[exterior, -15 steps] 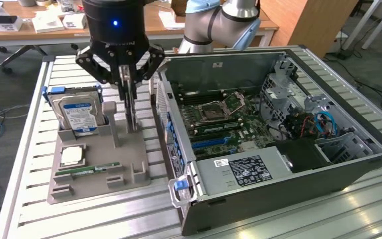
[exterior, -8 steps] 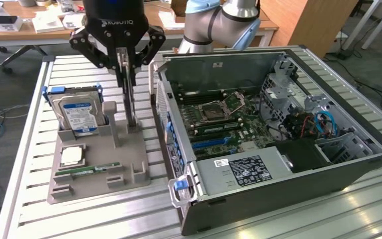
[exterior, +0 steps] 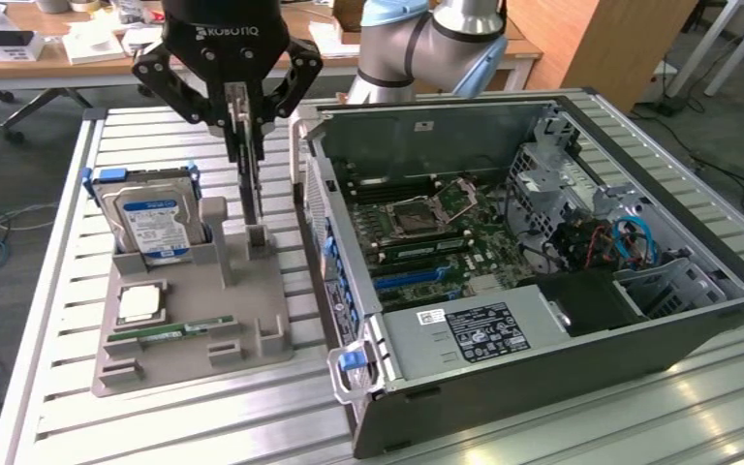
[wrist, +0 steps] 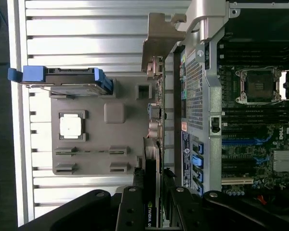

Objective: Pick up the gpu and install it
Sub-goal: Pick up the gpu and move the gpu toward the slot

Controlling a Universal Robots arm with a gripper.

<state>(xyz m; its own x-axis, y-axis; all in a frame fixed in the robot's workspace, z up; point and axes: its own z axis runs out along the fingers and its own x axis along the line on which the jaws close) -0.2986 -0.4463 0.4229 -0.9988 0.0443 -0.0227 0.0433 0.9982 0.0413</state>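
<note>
Above the grey holder (exterior: 263,315), the gripper (exterior: 245,145) is clamped on the upright gpu (exterior: 255,199), gripping its top edge.

Exterior view: elevated, oblique. Wrist view: above gripper (wrist: 153,178), straight down, closer. Shared: tray (exterior: 263,300), computer case (exterior: 541,387).

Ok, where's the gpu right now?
The gpu stands on edge in the tool, over the grey tray, between the hard drive on the exterior view's left and the computer case on its right.
</note>
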